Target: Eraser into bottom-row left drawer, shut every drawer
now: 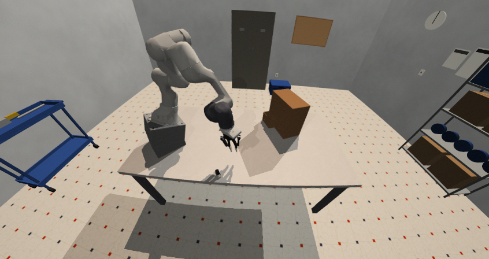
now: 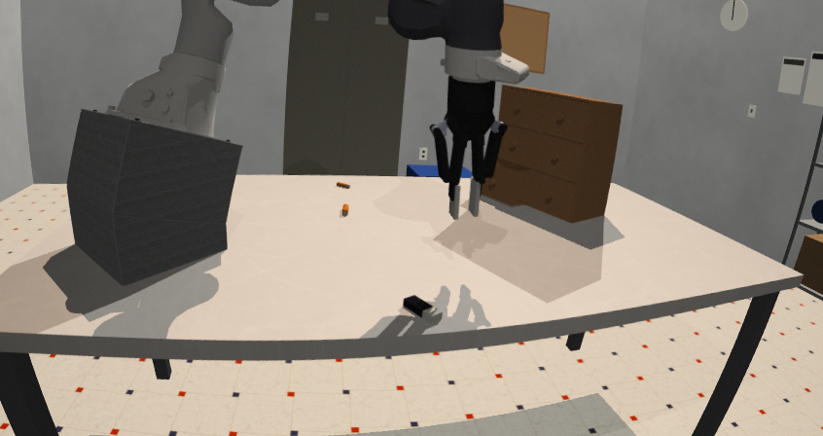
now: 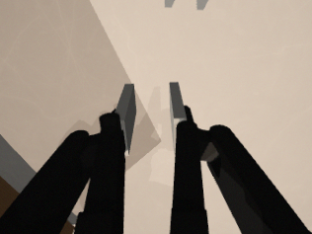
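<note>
The eraser [image 1: 217, 172] [image 2: 418, 306], black with a pale end, lies on the table near its front edge. The brown chest [image 1: 296, 122] [image 2: 592, 163] stands upright at the right of the table. Its bottom-row left drawer [image 1: 269, 119] [image 2: 493, 194] is pulled out; in the exterior view the gripper partly hides it. The other drawers look shut. My gripper [image 1: 233, 150] [image 2: 464, 209] [image 3: 152, 97] points down above the table, between the chest and the eraser. Its fingers are partly open with nothing between them. The wrist view does not show the eraser.
Two small orange-brown objects, one [image 2: 342, 185] farther back and one [image 2: 344, 209] nearer, lie on the table left of the gripper. The dark robot base block [image 1: 165, 137] [image 2: 149, 197] stands at the table's left. The table's front edge [image 2: 287, 348] runs close past the eraser.
</note>
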`<state>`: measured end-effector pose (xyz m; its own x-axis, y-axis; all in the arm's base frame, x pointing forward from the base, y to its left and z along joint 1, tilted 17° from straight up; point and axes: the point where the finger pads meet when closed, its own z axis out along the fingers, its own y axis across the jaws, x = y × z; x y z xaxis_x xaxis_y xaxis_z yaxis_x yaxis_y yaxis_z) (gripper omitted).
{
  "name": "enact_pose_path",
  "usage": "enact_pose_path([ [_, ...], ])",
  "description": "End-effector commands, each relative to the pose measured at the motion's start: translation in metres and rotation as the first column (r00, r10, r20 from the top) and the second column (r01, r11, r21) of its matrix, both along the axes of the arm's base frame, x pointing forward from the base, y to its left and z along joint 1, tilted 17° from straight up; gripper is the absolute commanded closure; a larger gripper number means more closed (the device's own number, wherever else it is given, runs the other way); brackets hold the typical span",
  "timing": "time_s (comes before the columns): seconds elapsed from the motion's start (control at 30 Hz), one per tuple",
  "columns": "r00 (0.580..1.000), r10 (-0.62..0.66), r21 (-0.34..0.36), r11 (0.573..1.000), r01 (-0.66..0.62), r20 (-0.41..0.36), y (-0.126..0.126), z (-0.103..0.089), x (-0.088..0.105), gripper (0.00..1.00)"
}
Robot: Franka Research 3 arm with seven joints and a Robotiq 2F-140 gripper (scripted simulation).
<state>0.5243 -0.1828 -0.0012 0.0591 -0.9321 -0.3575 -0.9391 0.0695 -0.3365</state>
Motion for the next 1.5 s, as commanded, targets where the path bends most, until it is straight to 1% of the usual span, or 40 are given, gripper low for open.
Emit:
enact_pose_path([
  [0.0,0.997,0.078,-0.051,0.996,-0.076,0.026,-0.011,-0.01,-0.005,0.72],
  [0.17,0.993,0.118,-0.084,0.99,-0.116,0.022,-0.025,-0.024,-0.016,0.72],
  [0.23,0.993,0.118,-0.084,0.99,-0.116,0.022,-0.025,-0.024,-0.016,0.72],
  [0.73,0.974,0.225,-0.171,0.96,-0.222,-0.003,-0.061,-0.056,-0.048,0.72],
  [0.8,0.974,0.225,-0.171,0.96,-0.222,-0.003,-0.061,-0.056,-0.048,0.72],
  [1.3,0.953,0.302,-0.232,0.925,-0.302,-0.033,-0.089,-0.074,-0.073,0.72],
  [1.47,0.949,0.313,-0.24,0.919,-0.313,-0.038,-0.093,-0.077,-0.076,0.72],
])
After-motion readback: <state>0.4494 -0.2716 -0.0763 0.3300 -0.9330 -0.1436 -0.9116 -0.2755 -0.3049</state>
